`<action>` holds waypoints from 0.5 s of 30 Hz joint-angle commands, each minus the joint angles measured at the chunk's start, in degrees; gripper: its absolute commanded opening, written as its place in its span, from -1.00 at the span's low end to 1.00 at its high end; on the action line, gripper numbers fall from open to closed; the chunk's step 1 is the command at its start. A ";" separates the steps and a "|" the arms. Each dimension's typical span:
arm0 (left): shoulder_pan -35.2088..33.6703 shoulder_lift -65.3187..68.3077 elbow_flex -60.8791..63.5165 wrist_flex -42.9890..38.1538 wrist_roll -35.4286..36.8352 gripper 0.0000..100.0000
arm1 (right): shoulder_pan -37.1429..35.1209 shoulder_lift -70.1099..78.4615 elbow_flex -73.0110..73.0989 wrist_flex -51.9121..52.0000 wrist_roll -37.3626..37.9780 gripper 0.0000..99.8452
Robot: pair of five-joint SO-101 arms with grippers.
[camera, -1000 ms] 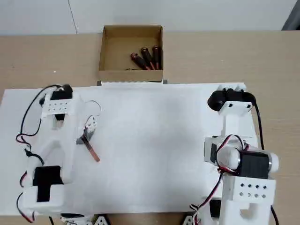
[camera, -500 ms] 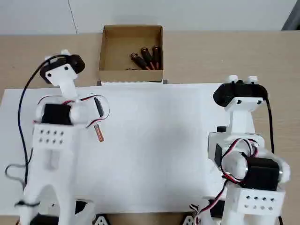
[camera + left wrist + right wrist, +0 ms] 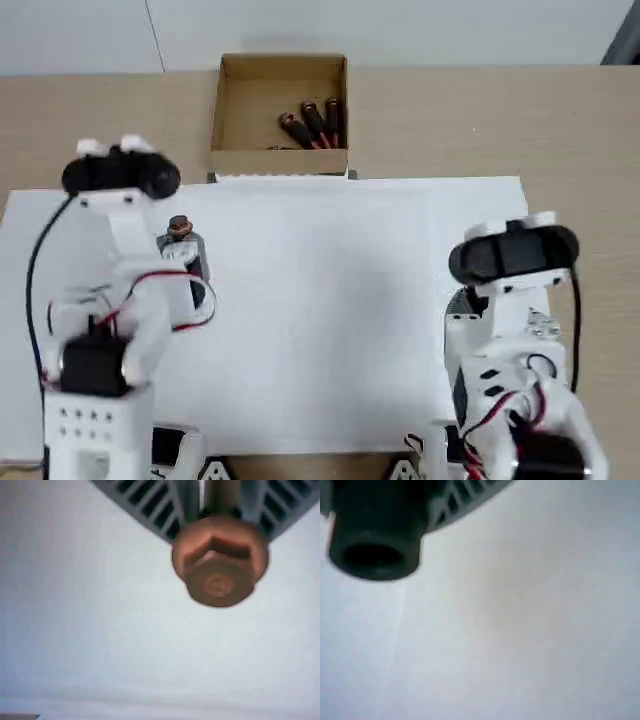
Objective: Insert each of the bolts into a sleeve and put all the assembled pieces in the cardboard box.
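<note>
My left gripper is shut on a copper bolt, whose hex head fills the left wrist view just past the grey ribbed fingers. From the high view the bolt's head points up over the left part of the white mat, above the left gripper. My right gripper is shut on a black sleeve, whose open end hangs over the mat. The cardboard box stands behind the mat with three assembled pieces inside.
A white mat covers the wooden table in front of the box. The left arm and the right arm rise over the mat's two sides, with red and black cables hanging beside the left arm.
The left arm lifted the bolt off the mat and turned it from slanting down to head-up. Both arms rose towards the camera, and the right arm drew back towards the front edge.
</note>
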 commanded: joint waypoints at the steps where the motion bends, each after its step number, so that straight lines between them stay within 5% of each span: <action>1: 0.35 -8.35 7.60 -8.70 -0.53 -0.99 | 0.22 -6.11 7.74 -7.60 0.79 -1.00; 15: 0.44 -22.68 28.97 -27.52 -0.09 -0.99 | -18.86 -22.29 32.79 -23.16 0.62 -1.00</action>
